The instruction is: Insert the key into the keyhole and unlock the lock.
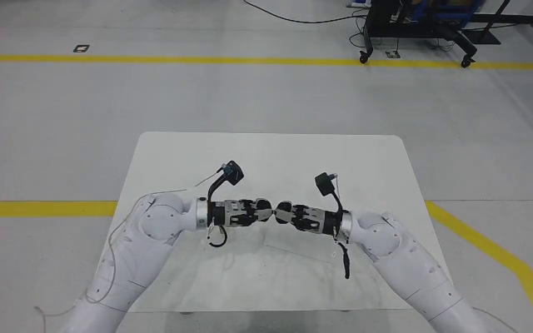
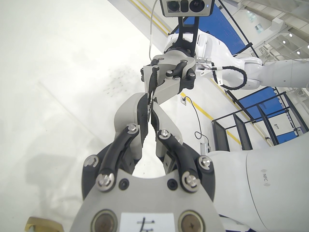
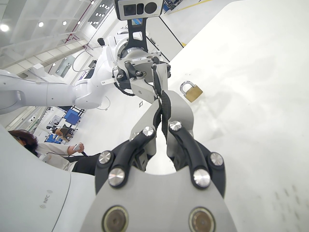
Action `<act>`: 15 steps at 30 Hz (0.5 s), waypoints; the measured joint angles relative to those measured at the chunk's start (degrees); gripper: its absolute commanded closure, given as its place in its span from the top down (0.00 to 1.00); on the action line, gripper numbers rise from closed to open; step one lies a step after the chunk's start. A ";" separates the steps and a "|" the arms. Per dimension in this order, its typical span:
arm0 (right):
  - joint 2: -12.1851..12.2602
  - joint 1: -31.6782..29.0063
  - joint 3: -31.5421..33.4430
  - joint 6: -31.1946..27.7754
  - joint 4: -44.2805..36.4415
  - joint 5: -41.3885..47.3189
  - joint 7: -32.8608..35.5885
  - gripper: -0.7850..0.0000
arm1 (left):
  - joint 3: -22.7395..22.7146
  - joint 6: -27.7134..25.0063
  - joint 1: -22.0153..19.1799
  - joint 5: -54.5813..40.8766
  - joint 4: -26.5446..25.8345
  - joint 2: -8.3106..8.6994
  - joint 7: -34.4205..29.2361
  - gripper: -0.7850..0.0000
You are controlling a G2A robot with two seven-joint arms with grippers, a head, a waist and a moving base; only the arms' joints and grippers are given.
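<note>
My left gripper (image 1: 268,213) and right gripper (image 1: 281,211) meet tip to tip above the middle of the white table (image 1: 250,158). A thin metal key (image 2: 150,103) runs between the two pairs of pads. In the left wrist view, my left gripper (image 2: 148,113) is shut on one end, and the right gripper (image 2: 152,85) facing it is shut on the other. The right wrist view has my right gripper (image 3: 162,107) shut against the left gripper (image 3: 156,85). A brass padlock (image 3: 192,92) with a silver shackle lies flat on the table beyond the grippers. Its corner (image 2: 44,224) sits below my left wrist.
The table's far half (image 1: 275,154) and right side (image 1: 391,183) are bare white surface. Grey floor with yellow lines (image 1: 208,59) surrounds the table. A black equipment stand (image 1: 416,29) is far off at the back right.
</note>
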 measured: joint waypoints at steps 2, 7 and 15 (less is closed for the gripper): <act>-0.01 0.04 0.06 -0.15 0.17 0.12 -0.07 0.00 | -0.44 0.01 0.01 -0.28 0.18 0.08 1.04 1.00; 0.28 -0.41 1.86 -1.88 1.64 0.73 -1.63 0.00 | -1.34 -0.31 0.16 0.02 0.23 0.27 2.71 1.00; 1.59 -4.25 8.75 -8.82 4.91 2.40 -6.73 0.00 | -1.31 -0.30 0.15 0.01 0.22 0.26 2.66 1.00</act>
